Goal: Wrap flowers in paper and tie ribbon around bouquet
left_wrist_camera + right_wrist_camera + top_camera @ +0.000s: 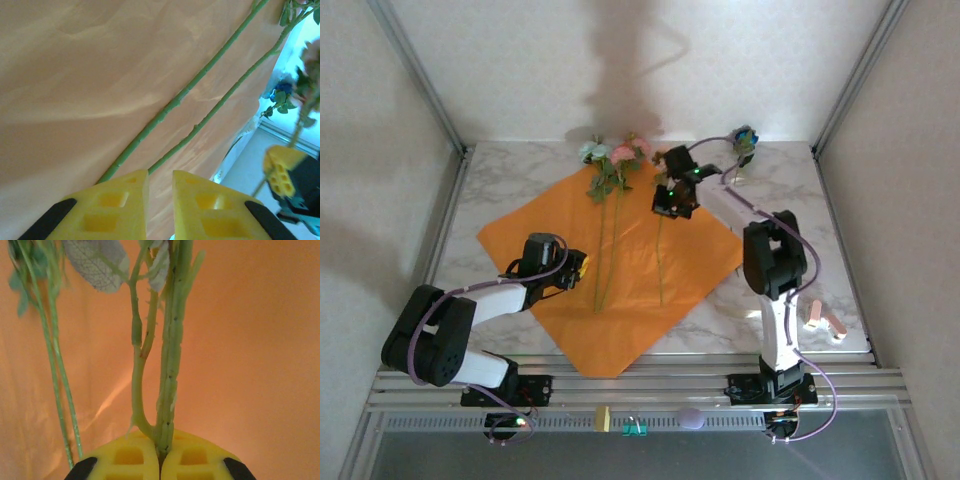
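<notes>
I see left gripper low over paper, jaws slightly apart, nothing between, just beside two flowers lying on sheet; right gripper clamped on third stem over paper

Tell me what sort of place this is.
Probably a robotics lab test cell: a left arm and a right arm bolted to an aluminium rail, a marble-patterned tabletop, and plain white panels walling it in.
</notes>
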You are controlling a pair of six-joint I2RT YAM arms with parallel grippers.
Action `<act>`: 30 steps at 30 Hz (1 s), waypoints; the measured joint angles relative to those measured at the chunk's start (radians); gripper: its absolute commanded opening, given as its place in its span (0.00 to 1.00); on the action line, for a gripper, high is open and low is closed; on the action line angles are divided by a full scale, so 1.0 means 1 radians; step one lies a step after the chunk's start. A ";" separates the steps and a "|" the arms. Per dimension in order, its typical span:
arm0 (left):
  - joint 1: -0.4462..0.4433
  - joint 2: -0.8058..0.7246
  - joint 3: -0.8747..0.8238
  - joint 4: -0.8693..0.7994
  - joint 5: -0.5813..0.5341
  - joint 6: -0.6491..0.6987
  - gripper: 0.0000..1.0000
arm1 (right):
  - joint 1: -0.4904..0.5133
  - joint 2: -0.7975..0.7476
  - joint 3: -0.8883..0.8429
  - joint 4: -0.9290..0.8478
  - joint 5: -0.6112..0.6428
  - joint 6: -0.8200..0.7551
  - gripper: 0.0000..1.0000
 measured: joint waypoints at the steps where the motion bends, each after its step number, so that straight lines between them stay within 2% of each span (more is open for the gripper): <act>1: 0.000 0.000 0.000 0.000 0.000 0.000 0.20 | 0.014 0.026 0.003 0.005 -0.014 0.006 0.00; 15: 0.000 -0.019 -0.031 0.003 0.001 0.000 0.20 | 0.076 0.374 0.407 0.035 -0.113 0.042 0.00; 16: 0.000 -0.021 -0.032 0.003 0.001 0.000 0.20 | 0.081 0.385 0.414 0.042 -0.122 0.042 0.03; 19: 0.000 -0.027 -0.034 0.003 0.001 0.000 0.20 | 0.091 0.404 0.423 0.054 -0.138 0.043 0.19; 21: 0.000 -0.032 -0.034 0.003 0.001 0.000 0.20 | 0.094 0.410 0.428 0.055 -0.140 0.035 0.34; 24: 0.000 -0.038 -0.034 0.003 0.000 0.000 0.20 | 0.093 0.392 0.414 0.059 -0.120 0.012 0.52; 27: 0.000 -0.042 -0.034 0.003 0.000 0.000 0.20 | 0.086 0.315 0.342 0.047 -0.082 -0.015 0.59; 30: 0.000 -0.042 -0.035 0.003 0.000 0.000 0.20 | 0.051 0.180 0.265 0.029 -0.047 -0.045 0.59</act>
